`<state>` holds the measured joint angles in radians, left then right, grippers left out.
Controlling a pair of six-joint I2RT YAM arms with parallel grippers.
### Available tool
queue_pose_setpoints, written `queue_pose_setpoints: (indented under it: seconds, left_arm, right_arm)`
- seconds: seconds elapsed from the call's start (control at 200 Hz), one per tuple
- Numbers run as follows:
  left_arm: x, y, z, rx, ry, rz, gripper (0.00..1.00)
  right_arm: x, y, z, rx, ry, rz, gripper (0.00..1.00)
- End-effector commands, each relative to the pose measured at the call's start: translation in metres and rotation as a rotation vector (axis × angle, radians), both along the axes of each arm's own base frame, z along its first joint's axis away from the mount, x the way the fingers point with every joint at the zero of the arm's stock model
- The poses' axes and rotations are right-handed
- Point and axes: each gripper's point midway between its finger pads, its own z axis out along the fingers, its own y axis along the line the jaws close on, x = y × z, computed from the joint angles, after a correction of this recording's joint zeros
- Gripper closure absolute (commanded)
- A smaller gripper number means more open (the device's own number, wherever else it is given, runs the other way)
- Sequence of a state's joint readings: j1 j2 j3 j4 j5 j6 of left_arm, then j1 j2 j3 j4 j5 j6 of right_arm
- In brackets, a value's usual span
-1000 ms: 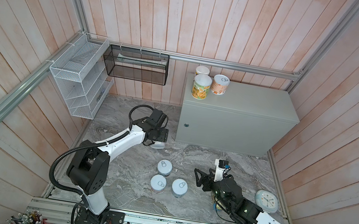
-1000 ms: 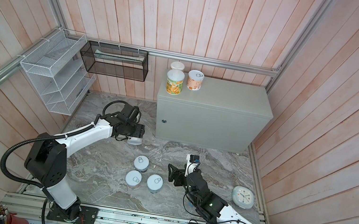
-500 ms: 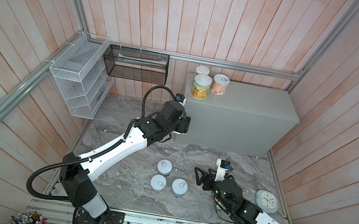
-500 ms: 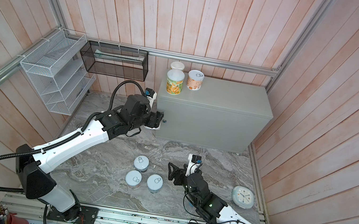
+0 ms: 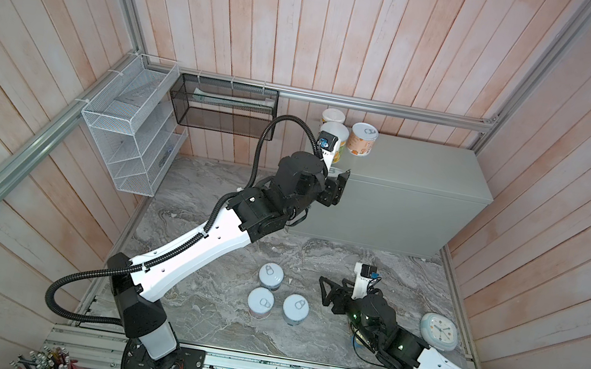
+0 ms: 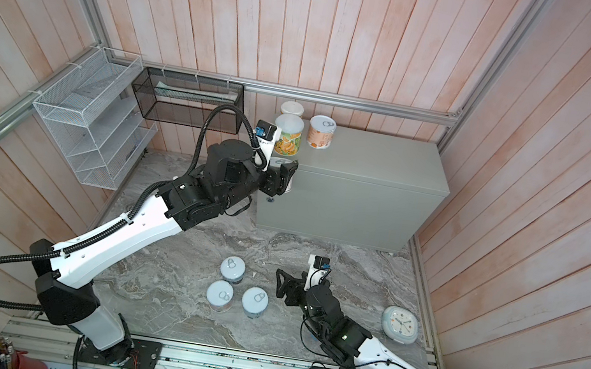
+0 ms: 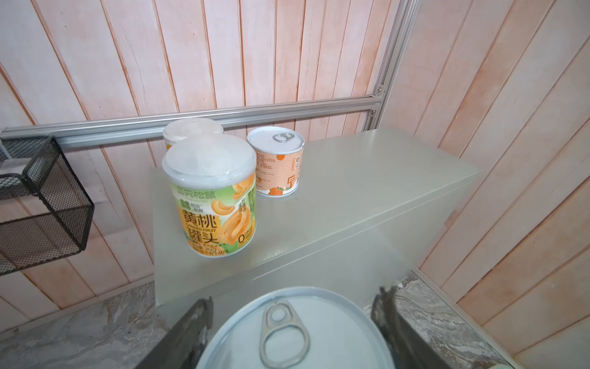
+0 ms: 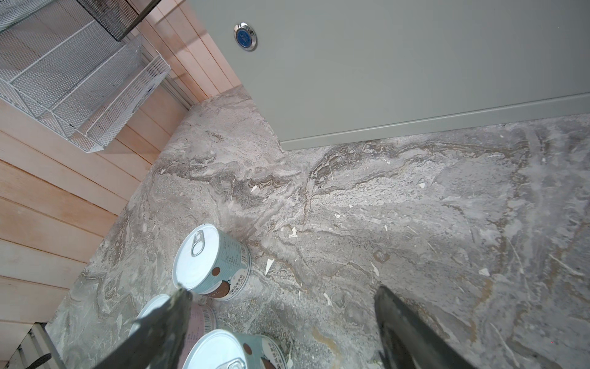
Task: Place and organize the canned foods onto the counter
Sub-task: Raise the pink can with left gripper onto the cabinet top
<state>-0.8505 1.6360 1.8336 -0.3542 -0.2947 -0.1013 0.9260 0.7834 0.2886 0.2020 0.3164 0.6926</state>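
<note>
Gripping a pull-tab can (image 7: 287,332) by its sides, the left tool (image 7: 293,298) holds it upright, off the marble (image 5: 205,313), at the counter's (image 5: 432,168) front-left top edge. Back-left on the counter: two white-lid cans (image 7: 209,191) and an orange can (image 7: 276,163), all upright. Three loose cans (image 5: 271,275) stand clustered on the marble. Right tool (image 5: 323,295) is spread and empty, just beside them.

On the counter's (image 5: 420,166) rear left corner, the front lidded can (image 5: 336,130) stood before the rear lidded can (image 5: 333,115), a pull-tab can (image 5: 363,140) to their right. On the floor (image 5: 225,198) before the counter, a far can (image 5: 271,275) stood behind a left can (image 5: 260,301) and a right can (image 5: 295,308), the clock (image 5: 439,331) well right.
</note>
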Motion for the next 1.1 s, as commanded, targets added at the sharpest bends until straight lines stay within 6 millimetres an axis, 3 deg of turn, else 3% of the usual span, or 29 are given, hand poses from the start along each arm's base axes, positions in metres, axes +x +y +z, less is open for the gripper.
queue_pose_setpoints:
  seconds: [0.0,0.145,0.45,0.86,1.095]
  left_arm:
    - [-0.002,-0.011,0.054,-0.09,-0.172,-0.043,0.59]
    - [-0.001,-0.029,0.067,-0.072,-0.279,-0.082,0.59]
    - [0.017,-0.044,0.079,-0.041,-0.447,-0.046,0.59]
    - [0.061,-0.086,0.059,0.045,-0.534,0.003,0.59]
    - [0.089,-0.097,0.05,0.028,-0.523,0.053,0.59]
  right_arm:
    - [0.001,0.0,0.008,0.041,-0.01,-0.011,0.11]
    - [-0.001,-0.003,0.01,0.059,-0.011,-0.015,0.11]
    - [-0.005,-0.009,0.012,0.082,-0.017,-0.017,0.12]
    - [-0.011,-0.015,0.016,0.105,-0.026,-0.011,0.13]
    - [-0.016,-0.012,0.013,0.107,-0.016,0.02,0.13]
